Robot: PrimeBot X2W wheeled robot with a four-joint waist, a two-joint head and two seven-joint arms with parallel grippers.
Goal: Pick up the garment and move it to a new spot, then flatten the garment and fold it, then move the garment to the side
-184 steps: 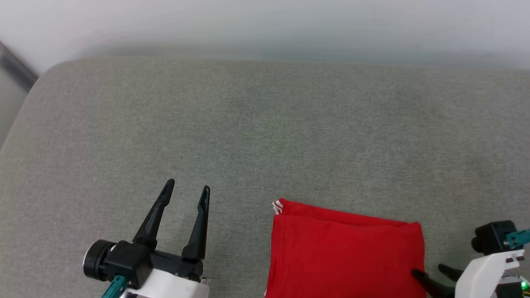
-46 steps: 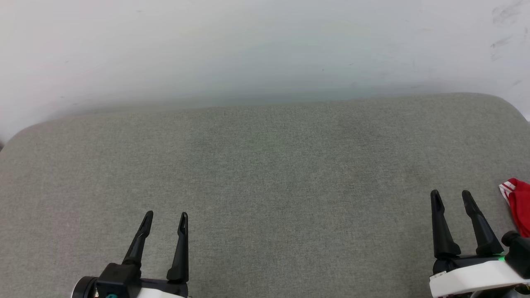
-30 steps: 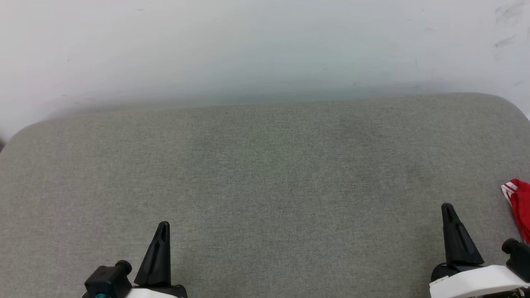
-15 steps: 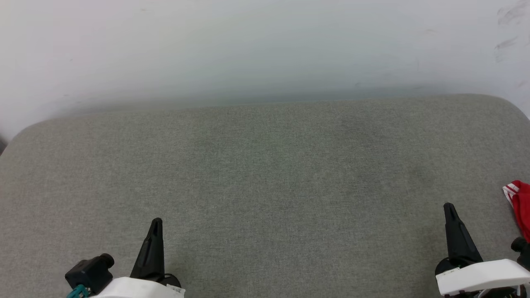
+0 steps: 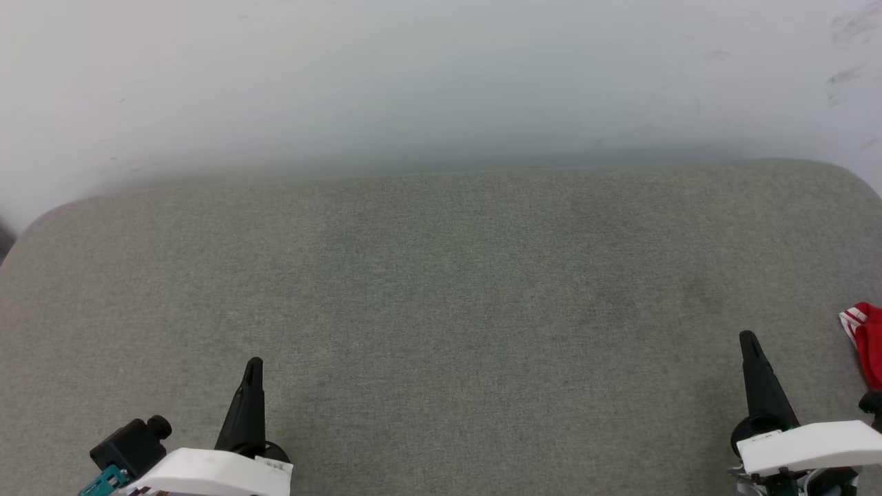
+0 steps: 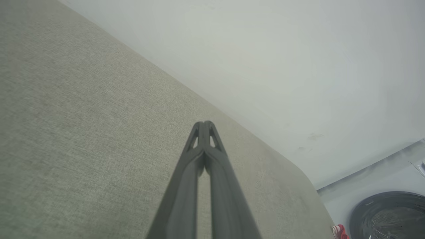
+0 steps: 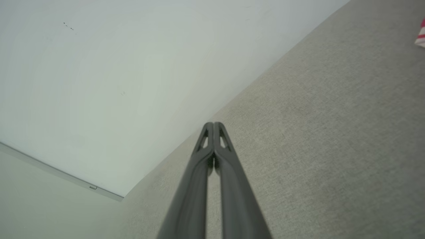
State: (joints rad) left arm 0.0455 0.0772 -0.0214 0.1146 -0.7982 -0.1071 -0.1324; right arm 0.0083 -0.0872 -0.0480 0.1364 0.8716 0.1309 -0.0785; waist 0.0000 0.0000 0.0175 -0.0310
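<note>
Just a corner of the red garment [image 5: 868,337] with its red-and-white striped trim shows at the right edge of the grey cushion [image 5: 441,289]; its letters and number are out of view. A sliver of that garment [image 6: 339,231] appears low in the left wrist view, and its striped trim [image 7: 421,35] at the right wrist view's edge. My left gripper [image 5: 253,372] rests at the lower left, shut and empty, its tips touching [image 6: 204,124]. My right gripper [image 5: 749,344] sits at the lower right, left of the garment, shut with nothing in it [image 7: 213,125].
A pale wall [image 5: 441,83] rises behind the cushion. A round dark washer door [image 6: 390,215] stands beyond the cushion's end in the left wrist view. The cushion's rounded corners show at far left and far right.
Both grippers have gone from open to shut and rolled onto their sides, drawn back slightly. Earlier the folded garment was moved to the right edge.
</note>
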